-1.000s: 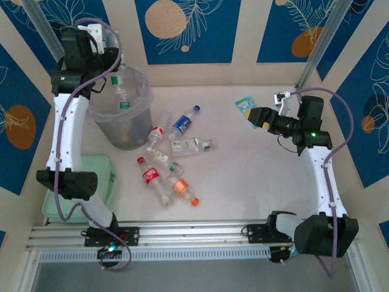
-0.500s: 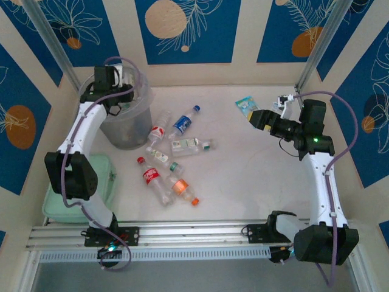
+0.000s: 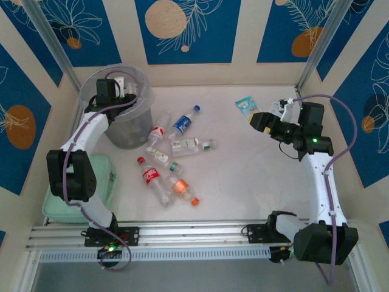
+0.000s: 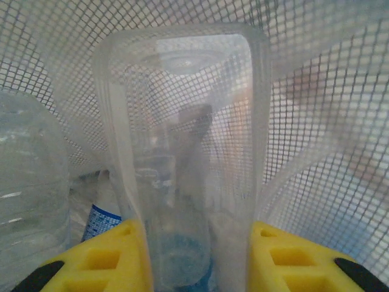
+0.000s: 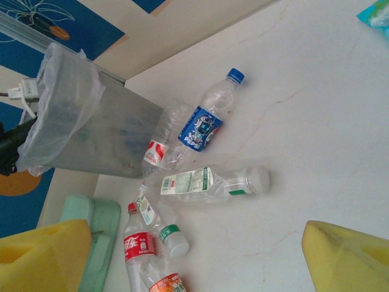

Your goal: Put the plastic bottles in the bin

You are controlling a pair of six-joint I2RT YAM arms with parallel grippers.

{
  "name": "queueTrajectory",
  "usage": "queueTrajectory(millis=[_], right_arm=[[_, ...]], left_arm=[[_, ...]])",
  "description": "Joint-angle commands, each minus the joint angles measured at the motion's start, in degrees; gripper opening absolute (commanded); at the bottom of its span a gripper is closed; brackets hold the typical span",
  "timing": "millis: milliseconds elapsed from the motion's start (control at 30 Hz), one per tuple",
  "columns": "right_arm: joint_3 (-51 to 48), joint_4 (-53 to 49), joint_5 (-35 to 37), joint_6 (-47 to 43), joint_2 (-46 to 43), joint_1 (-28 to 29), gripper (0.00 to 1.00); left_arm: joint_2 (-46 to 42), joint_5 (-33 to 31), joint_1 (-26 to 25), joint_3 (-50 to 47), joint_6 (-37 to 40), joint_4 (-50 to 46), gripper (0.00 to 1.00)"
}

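Plastic bottles (image 3: 172, 159): you've got six loose on the table, all lying on their sides in a cluster just right of the bin (image 3: 144, 86), which is translucent greyish-white and stands at the far left. All are clear, and some are crushed.

- The blue-label bottle (image 3: 183, 122) lies diagonal, with its blue cap pointing far-right.
- The green-label bottle (image 3: 191, 145) lies left-to-right, white cap to the right.
- The red-label bottle (image 3: 152, 178) has its red cap far-left and its base near-right.
- The orange-label bottle (image 3: 181, 188) has its cap pointing near-right.

Your left gripper (image 3: 112, 91) sits inside the bin. Your left wrist view gives what the top view can't: the yellow fingers (image 4: 97, 261) are clamped on a clear bottle (image 4: 182, 152). Its long axis runs straight away from the camera, against the bin's mesh-patterned wall (image 4: 328, 121).

Your right gripper (image 3: 255, 120) hovers at the far right beside a blue packet (image 3: 245, 104). Its fingers (image 5: 346, 255) are wide apart with nothing between them. The right wrist view also shows you the label print.
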Motion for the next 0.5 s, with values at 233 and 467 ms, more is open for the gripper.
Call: queueTrajectory(millis=[233, 467], right_arm=[[-0.5, -2.4, 1.2, -1.3, 0.0, 1.3, 0.9], [0.0, -5.5, 5.7, -4.5, 1.1, 6.7, 0.9]], left_arm=[[5.4, 6.4, -2.2, 1.3, -2.6, 3.2, 0.39], [2.8, 1.4, -2.2, 5.6, 2.0, -4.9, 0.79]])
